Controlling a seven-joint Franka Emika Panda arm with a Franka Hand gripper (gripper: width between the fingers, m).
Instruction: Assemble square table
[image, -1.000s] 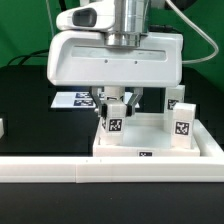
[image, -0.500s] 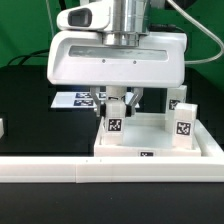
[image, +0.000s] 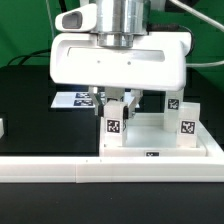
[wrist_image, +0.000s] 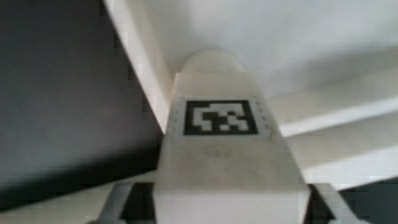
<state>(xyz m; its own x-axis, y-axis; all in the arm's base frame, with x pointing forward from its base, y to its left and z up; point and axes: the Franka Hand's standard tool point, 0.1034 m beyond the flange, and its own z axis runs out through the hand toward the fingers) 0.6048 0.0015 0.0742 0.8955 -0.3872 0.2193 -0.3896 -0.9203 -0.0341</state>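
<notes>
In the exterior view my gripper (image: 115, 104) is shut on a white leg block (image: 115, 126) that carries a black-and-white tag. It holds the leg upright at the near left corner of the white square table slab (image: 150, 142). I cannot tell if the leg's foot touches the slab. Another tagged leg (image: 184, 121) stands on the slab's right side, with a third (image: 173, 104) behind it. In the wrist view the held leg (wrist_image: 221, 120) fills the middle between my fingers (wrist_image: 132, 202), over the slab's rim (wrist_image: 329, 60).
A long white border rail (image: 60, 170) runs across the front, just before the slab. The marker board (image: 72, 100) lies behind my gripper on the black table. A small white block (image: 2, 127) sits at the exterior view's left edge.
My gripper with the leg has stayed in the same place. The slab and its standing legs have slid slightly to the exterior view's right.
</notes>
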